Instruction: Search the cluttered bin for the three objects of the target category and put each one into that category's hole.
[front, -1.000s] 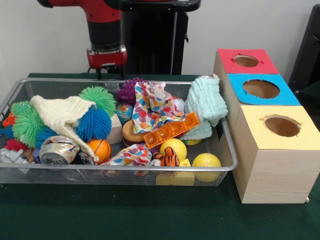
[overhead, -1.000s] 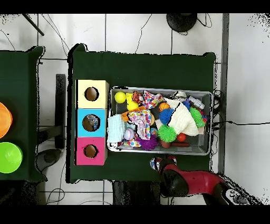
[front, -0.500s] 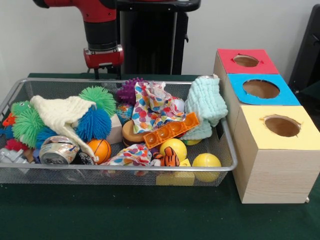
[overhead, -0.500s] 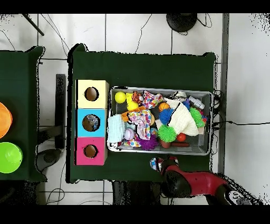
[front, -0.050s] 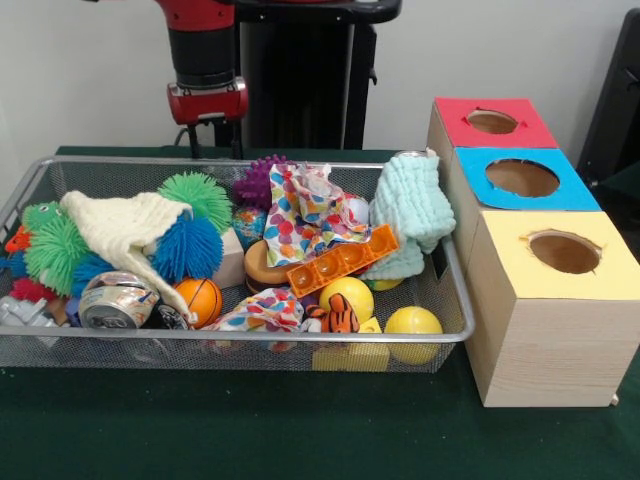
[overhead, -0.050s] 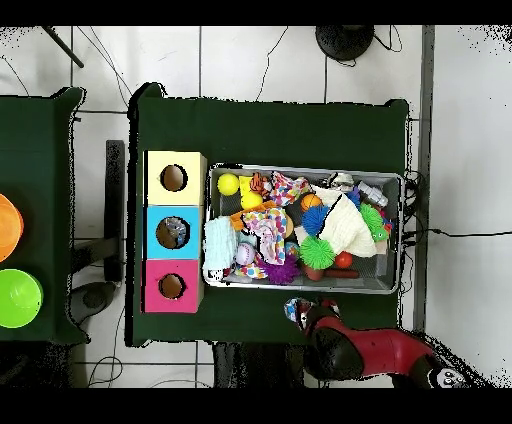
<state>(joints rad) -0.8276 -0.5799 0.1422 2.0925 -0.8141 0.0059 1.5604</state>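
A silver wire-mesh bin (front, -0.050s: 40, 185) on the dark green tabletop (front, -0.050s: 250, 430) holds mixed items: a cream knitted cloth (front, -0.050s: 125, 232), a blue spiky rubber ball (front, -0.050s: 190, 248), a crushed metal can (front, -0.050s: 115, 300), a small orange basketball (front, -0.050s: 203, 299), an orange plastic tray (front, -0.050s: 342, 260), two yellow balls (front, -0.050s: 412, 322) and a pale mint towel (front, -0.050s: 408, 205). Just beside the bin's right end stand three wooden boxes with round holes, topped red (front, -0.050s: 492, 122), blue (front, -0.050s: 522, 178) and yellow (front, -0.050s: 560, 252). The red and black hand (front, -0.050s: 208, 150) hangs low over the table just beyond the bin's far rim, its fingertips thin and dark against the background.

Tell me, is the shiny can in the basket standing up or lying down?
Lying down. The can rests on its side, its round end facing the front camera, partly tucked under the cream cloth.
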